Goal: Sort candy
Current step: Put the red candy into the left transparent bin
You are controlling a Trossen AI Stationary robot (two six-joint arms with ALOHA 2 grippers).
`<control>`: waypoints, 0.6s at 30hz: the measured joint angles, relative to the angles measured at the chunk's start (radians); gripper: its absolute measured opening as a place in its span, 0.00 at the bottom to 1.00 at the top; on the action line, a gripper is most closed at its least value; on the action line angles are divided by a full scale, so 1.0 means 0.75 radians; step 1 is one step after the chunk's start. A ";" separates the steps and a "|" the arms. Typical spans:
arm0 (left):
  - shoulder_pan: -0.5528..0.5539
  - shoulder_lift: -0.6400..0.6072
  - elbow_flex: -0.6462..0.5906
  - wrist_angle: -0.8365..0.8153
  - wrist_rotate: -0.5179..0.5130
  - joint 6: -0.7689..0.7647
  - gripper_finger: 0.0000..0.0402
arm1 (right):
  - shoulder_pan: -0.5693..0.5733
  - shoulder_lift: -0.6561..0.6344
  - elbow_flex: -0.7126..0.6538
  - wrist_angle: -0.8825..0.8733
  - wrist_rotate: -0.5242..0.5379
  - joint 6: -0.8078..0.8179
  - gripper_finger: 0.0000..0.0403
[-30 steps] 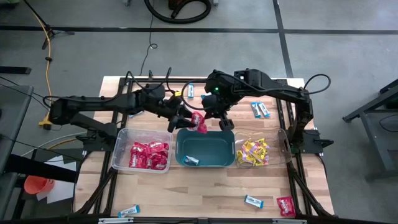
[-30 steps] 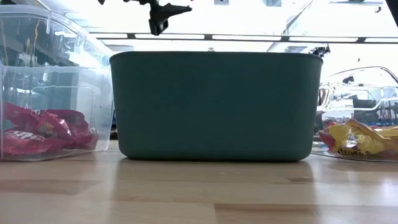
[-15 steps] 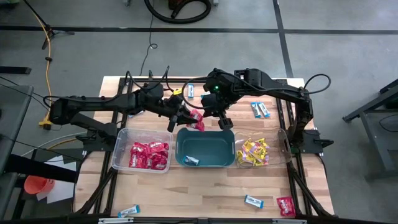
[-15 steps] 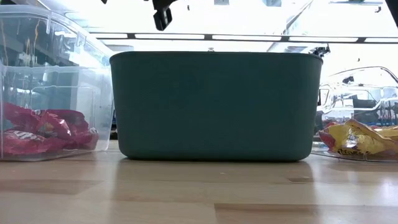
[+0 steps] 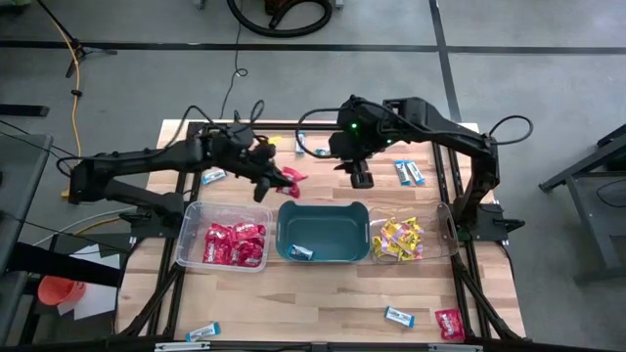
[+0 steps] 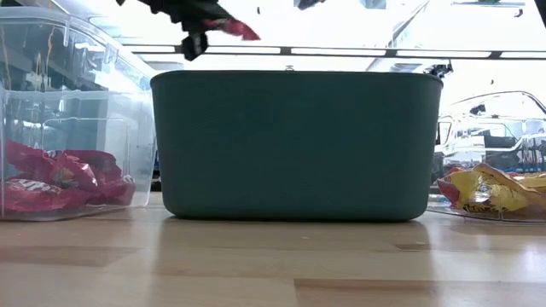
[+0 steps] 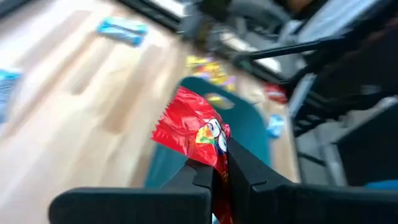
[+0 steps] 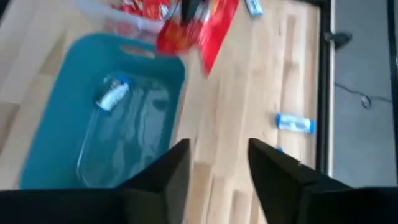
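Note:
A glossy red candy packet (image 7: 196, 129) sticks out of my left gripper (image 7: 221, 177), which is shut on it. In the high view the packet (image 5: 293, 178) hangs above the table just behind the teal tub (image 5: 323, 232), left of the tub's middle. My right gripper (image 5: 360, 177) stands open and empty to the right of it, above the table behind the tub; its wrist view shows its fingers (image 8: 175, 171) apart. One blue-and-white packet (image 8: 112, 96) lies in the tub. Red packets (image 5: 235, 244) fill the left clear bin, yellow ones (image 5: 399, 239) the right. My left gripper pinches one end of the red packet (image 7: 217, 155) between its two fingers. The fingers come from the table's left, slanting a little downward. The rest of the packet juts out past the fingertips, crumpled, lifted clear of the table and the tub (image 6: 232, 28).
Loose blue-and-white packets lie behind the bins (image 5: 213, 175), (image 5: 303, 144), (image 5: 411, 173) and near the front edge (image 5: 399, 316), (image 5: 202, 332). A red packet (image 5: 449, 323) lies at the front right. The three bins stand in a row across the table's middle.
The red packet has passed from my right gripper to my left. My left gripper has shut on it and drawn back toward the table's left, carrying it away from above the tub. My right gripper has opened, let go and pulled away toward the right and far edge.

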 joint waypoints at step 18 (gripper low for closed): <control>-0.940 -0.298 0.001 -0.923 -0.594 -0.616 0.00 | -0.258 -0.064 -0.001 -0.203 -0.131 0.091 0.52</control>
